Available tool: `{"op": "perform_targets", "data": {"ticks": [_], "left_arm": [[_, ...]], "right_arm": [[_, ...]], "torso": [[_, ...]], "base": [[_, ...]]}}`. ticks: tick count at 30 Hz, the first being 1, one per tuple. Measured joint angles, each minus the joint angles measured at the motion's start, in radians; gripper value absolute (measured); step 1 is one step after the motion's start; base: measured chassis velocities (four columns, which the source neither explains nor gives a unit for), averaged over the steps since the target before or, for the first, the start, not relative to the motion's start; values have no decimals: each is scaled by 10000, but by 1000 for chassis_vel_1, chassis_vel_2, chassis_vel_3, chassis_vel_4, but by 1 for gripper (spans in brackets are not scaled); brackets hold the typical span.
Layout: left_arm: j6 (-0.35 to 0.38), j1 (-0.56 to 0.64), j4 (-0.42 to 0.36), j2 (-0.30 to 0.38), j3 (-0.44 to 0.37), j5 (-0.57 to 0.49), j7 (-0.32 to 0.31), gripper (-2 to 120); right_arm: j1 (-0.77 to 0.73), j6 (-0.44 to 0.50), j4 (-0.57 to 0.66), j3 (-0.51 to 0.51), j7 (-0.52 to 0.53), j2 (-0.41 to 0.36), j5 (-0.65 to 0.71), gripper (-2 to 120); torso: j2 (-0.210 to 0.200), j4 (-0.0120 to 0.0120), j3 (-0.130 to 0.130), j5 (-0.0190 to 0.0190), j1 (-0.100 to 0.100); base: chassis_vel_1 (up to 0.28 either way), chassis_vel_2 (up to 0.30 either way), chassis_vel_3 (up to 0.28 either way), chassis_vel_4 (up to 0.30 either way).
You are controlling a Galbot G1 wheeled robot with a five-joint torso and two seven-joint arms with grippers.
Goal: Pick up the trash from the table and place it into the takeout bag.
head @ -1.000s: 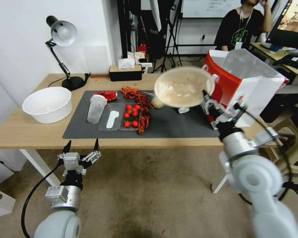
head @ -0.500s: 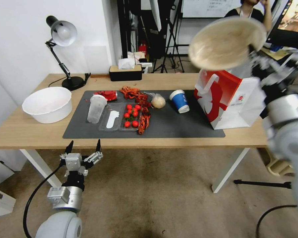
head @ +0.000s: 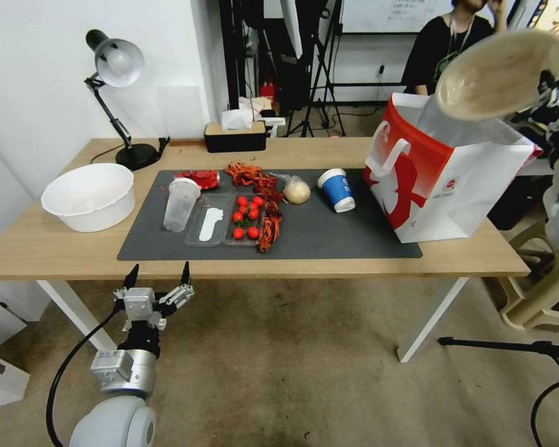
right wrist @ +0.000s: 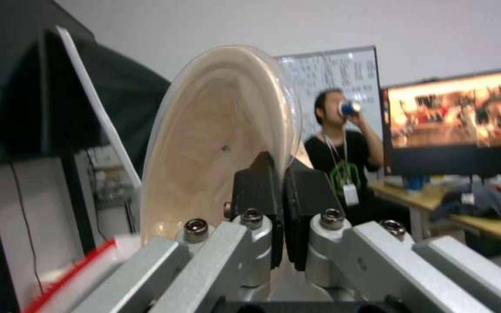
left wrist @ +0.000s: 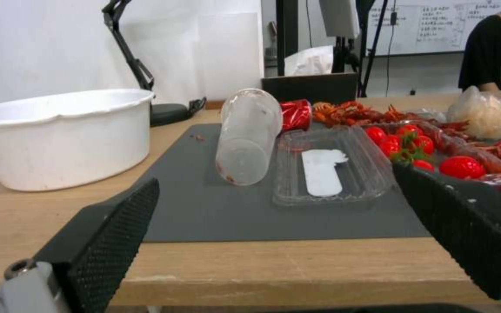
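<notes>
My right gripper (right wrist: pixel 282 174) is shut on the rim of the shallow beige bowl (head: pixel 500 73) (right wrist: pixel 204 143) and holds it tilted on edge in the air, above the open top of the red-and-white takeout bag (head: pixel 441 180). On the dark mat lie the blue paper cup (head: pixel 337 189), the clear plastic cup (head: pixel 180 203) (left wrist: pixel 248 134), the crushed red can (head: pixel 200 179) and the wrap with a beige lump (head: pixel 296 189). My left gripper (head: pixel 158 276) (left wrist: pixel 276 178) hangs open in front of the table's front edge, facing the plastic cup.
A large white basin (head: pixel 90 195) stands at the table's (head: pixel 56 248) left end. A clear tray with red tomatoes (head: pixel 245 217) and red shellfish scraps (head: pixel 254 177) lie mid-mat. A desk lamp (head: pixel 115 68) and a tissue box (head: pixel 235 136) stand at the back.
The right arm has carried the bowl up and to the right, from over the mat to above the bag's opening. The left arm has stayed put.
</notes>
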Motion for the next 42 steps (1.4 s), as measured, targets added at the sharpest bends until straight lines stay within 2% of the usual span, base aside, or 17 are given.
{"op": "perform_targets", "data": {"ticks": [3,7,9,11,13,14,16,18,22,25,27,29,31,33,36,39,42], "left_arm": [[0,-3,24,2,1,2,6,100],[0,-10,44,5,3,3,10,100],[0,-18,64,16,3,3,16,100],[0,-20,68,17,3,3,17,100],[0,-35,112,22,4,3,26,100],[0,-35,112,22,4,3,26,100],[-1,-44,128,23,17,3,39,100],[-2,-51,134,23,19,3,41,100],[-4,-66,155,43,19,2,47,100],[-6,-68,160,51,12,1,47,100],[-7,-69,160,52,9,1,47,100],[-13,-69,161,57,-2,-8,47,100],[-16,-70,161,58,-4,-12,47,100],[-27,-73,162,73,-18,-29,47,100],[-35,-84,174,83,-35,-50,46,100],[-49,-91,189,90,-42,-56,44,100],[-70,-95,201,124,-47,-66,40,100]], "right_arm": [[89,-238,-163,-192,261,49,-5,2],[206,-414,-314,-344,413,111,3,13],[273,-477,-333,-379,437,126,33,25],[276,-480,-334,-381,437,125,35,25],[323,-490,-332,-404,439,117,66,37],[323,-490,-332,-404,439,117,66,37],[405,-398,-271,-403,404,99,207,49],[443,-274,-201,-392,316,79,339,52],[379,397,460,-197,-407,-36,1206,73],[91,717,1095,-99,-921,-65,1676,82],[22,758,1215,-81,-1001,-66,1740,84],[-645,1003,2128,29,-1660,-50,2081,96],[-803,1032,2280,41,-1797,-41,2102,97],[-1953,1097,3139,49,-2380,17,1753,100],[-3061,1134,3707,-136,-2579,166,848,100],[-3741,1128,4035,-312,-2494,359,155,100],[-4867,1135,4426,-677,-1996,695,-1343,100]], "torso": [[-1,0,0,0,0],[0,1,0,0,-1],[0,0,0,-1,0],[0,0,0,-1,-1],[0,0,0,0,0],[0,0,0,0,0],[0,0,0,0,-1],[0,0,0,-1,0],[0,0,0,-2,0],[1,0,-1,-2,-1],[1,0,0,-2,-1],[2,1,-1,-3,-2],[2,0,-1,-4,-2],[2,0,-1,-3,-2],[2,-2,-1,1,-3],[3,-2,-2,-1,-2],[2,0,-1,-3,-3]], "base": [[0,0,0,0],[0,0,0,0],[0,0,0,0],[0,0,0,0],[0,0,0,0],[0,0,0,0],[0,0,0,0],[0,0,0,0],[0,0,0,0],[0,0,0,0],[0,0,0,0],[0,0,0,0],[0,0,0,0],[0,0,0,0],[0,0,0,0],[0,0,0,0],[0,0,0,0]]}}
